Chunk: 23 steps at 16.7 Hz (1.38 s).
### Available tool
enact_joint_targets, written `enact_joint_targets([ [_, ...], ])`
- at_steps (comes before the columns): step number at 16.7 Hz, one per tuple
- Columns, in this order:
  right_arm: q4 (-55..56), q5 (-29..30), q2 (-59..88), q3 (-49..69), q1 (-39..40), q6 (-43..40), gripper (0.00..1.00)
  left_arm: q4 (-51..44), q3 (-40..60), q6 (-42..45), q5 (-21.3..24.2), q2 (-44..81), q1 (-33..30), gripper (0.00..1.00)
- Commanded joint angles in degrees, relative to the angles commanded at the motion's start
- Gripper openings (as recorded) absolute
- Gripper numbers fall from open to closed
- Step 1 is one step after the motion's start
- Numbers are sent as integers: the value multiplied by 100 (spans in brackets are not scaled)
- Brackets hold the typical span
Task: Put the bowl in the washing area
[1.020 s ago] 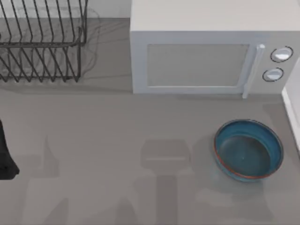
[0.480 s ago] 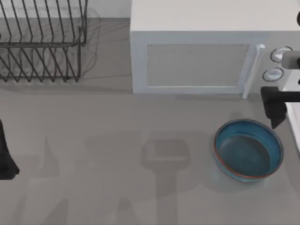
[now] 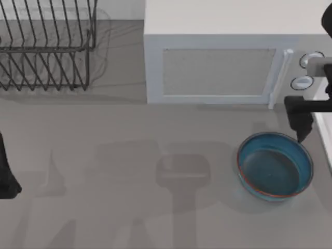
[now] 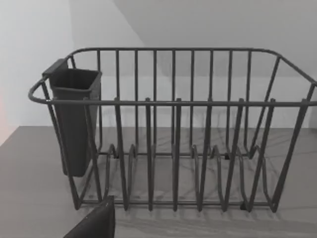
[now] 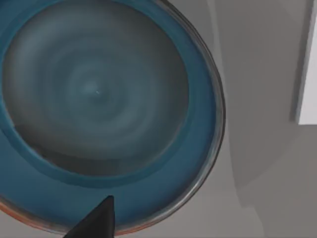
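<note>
**Right arm poised above a blue bowl near the microwave**

The bowl (image 3: 275,165), round, shallow and blue with a thin reddish-brown rim, sits upright on the grey table (image 3: 129,135) toward the right side, in front of the microwave's (image 3: 228,62) door handle and knobs. Nothing holds it. In the right wrist view the bowl (image 5: 99,109) appears from directly above, its empty inside facing up, which suggests the arm is lined up over it to take it by the rim.

The right gripper (image 3: 302,124) hangs at the table's right edge, just beyond the bowl's far rim and in front of the microwave's knobs. One dark fingertip (image 5: 96,220) shows over the bowl's rim in the right wrist view; how far the fingers are spread cannot be told, and they have hold of nothing.

The wire dish rack (image 3: 46,46) stands at the far left corner, well apart from the bowl; it is probably the washing area. Seen from the left wrist, the rack (image 4: 173,144) carries a dark utensil cup (image 4: 74,119) on one end.

The left arm (image 3: 6,171) is parked at the table's left edge.
</note>
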Motion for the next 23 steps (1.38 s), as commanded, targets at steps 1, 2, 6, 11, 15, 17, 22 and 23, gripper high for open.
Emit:
enact_joint_targets([
  [1,73,0,27,-62,6,-3,100,0,0,0,0,0,0,100],
  [2,204,0,68,-162,10,-3,100,0,0,0,0,0,0,100],
  [6,1223,1,386,-821,28,14,100,0,0,0,0,0,0,100],
  [11,2188,3,705,-1491,45,36,100,0,0,0,0,0,0,100],
  [15,2207,3,711,-1506,46,36,100,0,0,0,0,0,0,100],
  [17,2207,3,711,-1506,46,36,85,0,0,0,0,0,0,100],
  [22,2207,3,711,-1506,46,36,47,0,0,0,0,0,0,100],
  [23,2207,3,711,-1506,46,36,40,0,0,0,0,0,0,100],
])
